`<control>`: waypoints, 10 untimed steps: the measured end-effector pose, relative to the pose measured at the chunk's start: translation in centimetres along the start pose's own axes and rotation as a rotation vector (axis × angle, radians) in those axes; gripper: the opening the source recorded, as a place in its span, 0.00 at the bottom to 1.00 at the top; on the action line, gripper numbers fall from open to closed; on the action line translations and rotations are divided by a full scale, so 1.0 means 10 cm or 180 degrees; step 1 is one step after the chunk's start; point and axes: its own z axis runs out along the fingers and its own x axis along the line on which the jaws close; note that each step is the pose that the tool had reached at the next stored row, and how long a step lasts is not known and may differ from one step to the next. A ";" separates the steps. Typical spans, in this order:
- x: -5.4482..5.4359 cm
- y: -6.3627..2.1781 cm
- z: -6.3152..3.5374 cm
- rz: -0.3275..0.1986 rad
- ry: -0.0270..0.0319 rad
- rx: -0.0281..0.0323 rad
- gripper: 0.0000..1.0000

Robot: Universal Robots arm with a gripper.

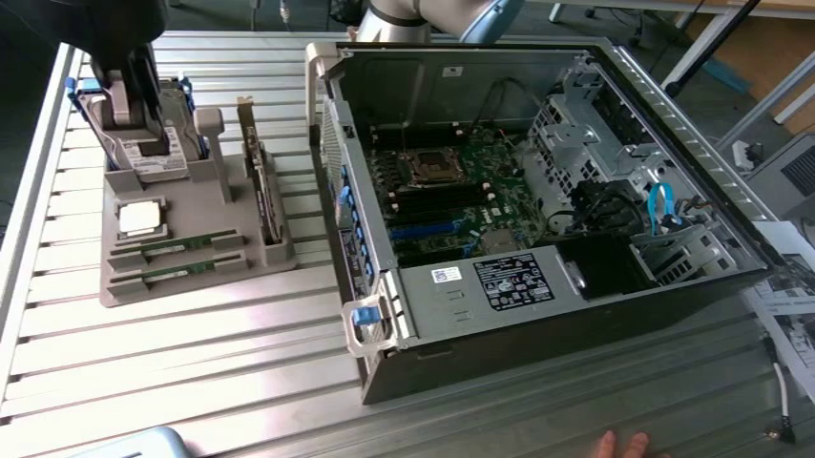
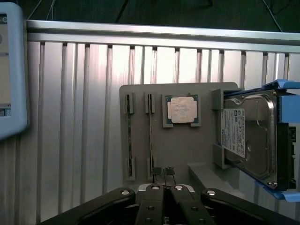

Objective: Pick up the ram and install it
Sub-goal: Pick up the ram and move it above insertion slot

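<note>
Risk: gripper (image 2: 163, 172) pinched shut, empty. Going down like this, tips would prob. hit ram edge or tray (image 2: 187, 154) instead of straddling stick, could chip board. Processor chip (image 2: 182, 110) close by, easy to knock. Ram (image 2: 150, 136) stands on edge in tray slot, second stick (image 2: 129, 136) beside it. Gripper hangs over ram's end, slightly toward chip side, looks clear of it.

Opens on a ribbed aluminium tabletop (image 1: 191, 353) spanning the lower left and centre of the exterior view, streaked with soft white glare along its slats. Gives way at the far left edge to a dark floor (image 1: 19, 124), and at the upper right to slanting metal legs (image 1: 711, 43) before what may be an orange-brown board (image 1: 777, 43). Ends, in the wrist view, at a bright metal edge rail (image 2: 140, 35) with darkness beyond.
</note>
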 end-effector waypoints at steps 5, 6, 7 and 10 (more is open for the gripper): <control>0.00 -0.001 0.056 0.0000 -0.0001 -0.0017 0.11; 0.00 -0.001 0.069 0.0000 -0.0001 -0.0021 0.11; 0.00 -0.002 0.086 0.0000 -0.0001 -0.0027 0.11; 0.00 -0.002 0.125 0.0000 -0.0002 -0.0041 0.11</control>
